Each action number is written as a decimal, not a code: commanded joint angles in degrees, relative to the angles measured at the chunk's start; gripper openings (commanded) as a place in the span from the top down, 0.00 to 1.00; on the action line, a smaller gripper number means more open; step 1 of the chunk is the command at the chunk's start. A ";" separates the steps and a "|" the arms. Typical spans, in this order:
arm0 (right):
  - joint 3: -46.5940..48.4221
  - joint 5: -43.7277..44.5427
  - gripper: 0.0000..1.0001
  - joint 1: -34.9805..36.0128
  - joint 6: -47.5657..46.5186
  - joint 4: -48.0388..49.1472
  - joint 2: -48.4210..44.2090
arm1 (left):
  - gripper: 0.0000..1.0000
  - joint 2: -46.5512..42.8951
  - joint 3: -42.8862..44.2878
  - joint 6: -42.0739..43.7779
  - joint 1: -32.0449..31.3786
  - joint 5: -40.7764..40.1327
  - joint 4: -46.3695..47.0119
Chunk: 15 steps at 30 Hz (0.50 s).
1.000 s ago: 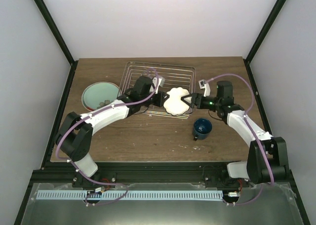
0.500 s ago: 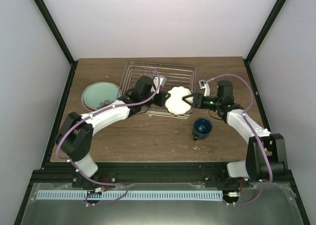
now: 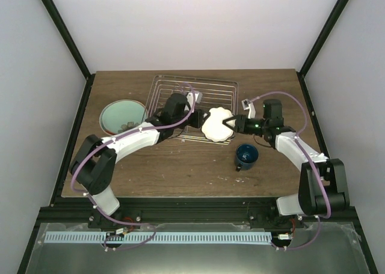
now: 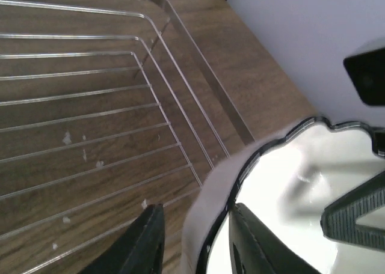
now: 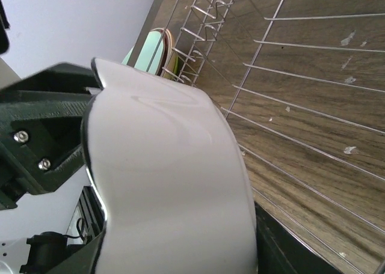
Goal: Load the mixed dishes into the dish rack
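Both arms reach in over the dish rack (image 3: pixel 210 97), which sits at the far middle of the bench (image 3: pixel 180 166).

**Item in hand.** The small white scalloped dish (image 3: pixel 215 125) is held between the two arms, over the near right part of the rack. It is tilted, with its hollow side facing the left arm. Whether it touches the wires cannot be determined.

**Right end effector (image 3: pixel 230 124).** It is clamped on the right side of the dish. In the left wrist view, one ribbed finger pad (image 4: pixel 355 220) lies against the inner face. In the right wrist view, the outer wall of the dish fills most of the frame.

**Left end effector (image 4: pixel 195 209).** It is parted, with its two fingers straddling the scalloped rim. The inner finger (image 4: pixel 246 238) is against the inside of the dish. The outer finger (image 4: pixel 149 238) stands off the wall, and a strip of bench shows between them. It has no grip on the dish.

**Other items.**
- The dark blue mug (image 3: pixel 246 155) stands on the bench to the near right of the rack, just beside the right forearm.
- The pale-green plate (image 3: pixel 117 113) lies flat on the bench, left of the rack.
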 commanded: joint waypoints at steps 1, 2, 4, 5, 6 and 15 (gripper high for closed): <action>3.52 -2.22 0.76 0.27 -1.56 0.51 -0.46 | 0.60 -0.86 -1.34 -1.40 1.09 -0.09 5.17; 3.89 -1.96 0.77 0.25 -1.70 0.34 -0.41 | 0.55 -1.24 -1.57 -1.47 1.28 0.04 5.13; 4.43 -1.52 0.77 0.27 -1.86 0.03 -0.31 | 0.48 -1.84 -1.87 -1.42 1.59 0.02 4.74; 4.68 -1.37 0.77 0.27 -1.86 -0.04 -0.24 | 0.44 -2.13 -1.94 -1.41 1.73 -0.03 4.51; 4.91 -1.14 0.77 0.25 -1.76 0.00 -0.09 | 0.41 -2.48 -2.14 -1.33 1.86 -0.10 4.26; 12.04 2.53 0.78 0.39 -3.14 -3.18 2.17 | 0.26 -12.60 -6.91 -0.88 3.28 -4.52 1.60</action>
